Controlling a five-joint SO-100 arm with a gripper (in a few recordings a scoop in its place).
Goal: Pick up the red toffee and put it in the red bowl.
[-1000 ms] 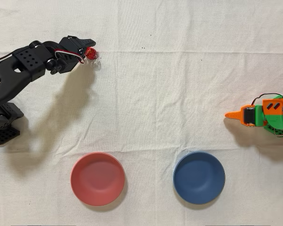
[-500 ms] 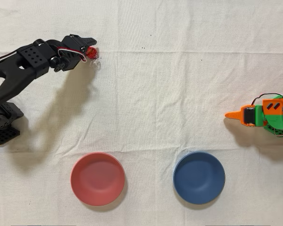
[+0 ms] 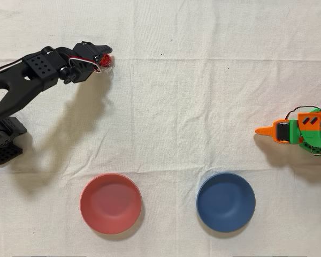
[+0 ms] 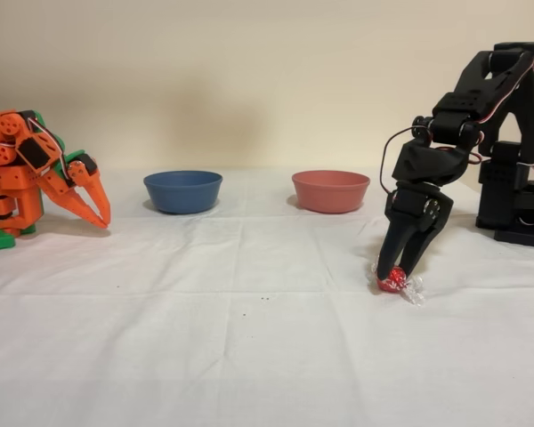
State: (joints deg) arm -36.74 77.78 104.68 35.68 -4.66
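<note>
Toffee [image 4: 392, 282] sits between part-open gripper [image 4: 394, 277] fingertips, on the cloth [image 4: 249, 338].

No text, label, brand, number or sign can be read on anything in either view
</note>
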